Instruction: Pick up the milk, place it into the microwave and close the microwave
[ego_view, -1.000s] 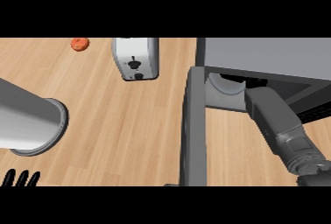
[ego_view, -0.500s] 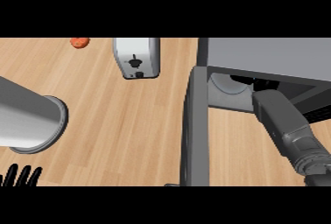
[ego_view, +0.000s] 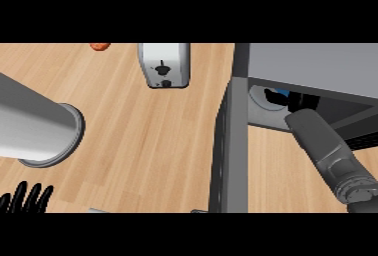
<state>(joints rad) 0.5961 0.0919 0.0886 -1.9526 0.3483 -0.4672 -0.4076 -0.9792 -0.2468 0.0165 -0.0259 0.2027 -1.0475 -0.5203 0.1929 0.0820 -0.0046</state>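
Over the last second the right forearm had drawn back slightly from the open microwave, but the right robot hand still sat dark inside the cavity; I couldn't tell whether it was spread or pinching anything. A blue-and-white sliver just beside it looked like the milk, already inside, so placing seemed nearly done, with the door not yet shut. Its long axis and facing were hidden. The left robot hand rested spread at the lower left.
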